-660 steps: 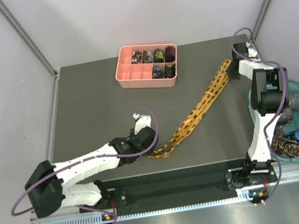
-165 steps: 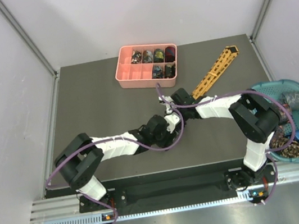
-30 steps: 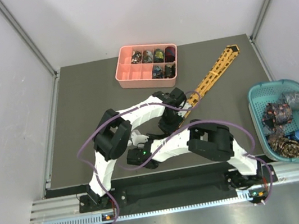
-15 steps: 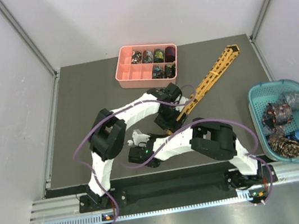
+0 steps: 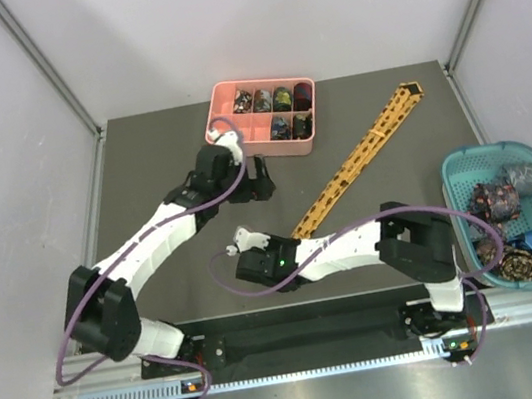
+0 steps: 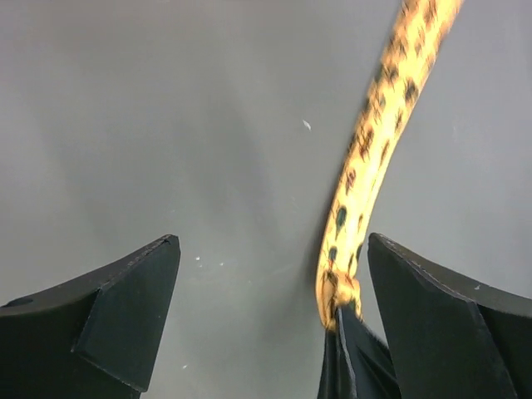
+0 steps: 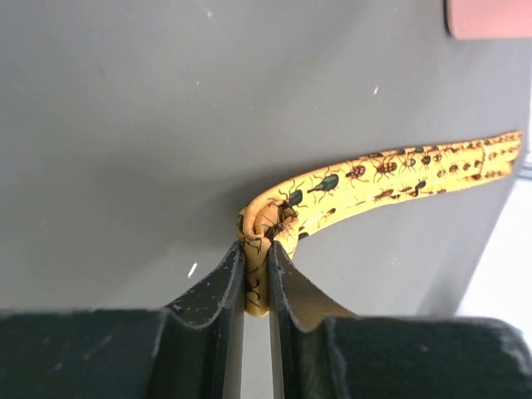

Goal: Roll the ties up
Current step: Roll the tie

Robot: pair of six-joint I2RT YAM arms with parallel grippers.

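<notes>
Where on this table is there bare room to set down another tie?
Bare table lies left of the pink tray, out to the left edge, and on the right between the yellow tie and the teal basket. The front middle is crowded: the right arm lies across it, the right gripper pinching the tie's end.

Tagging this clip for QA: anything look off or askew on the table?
Only the yellow tie: its near end is bunched in the shut right gripper, no neat coil, the rest lying unrolled diagonally across the table. Nothing spilled.
</notes>
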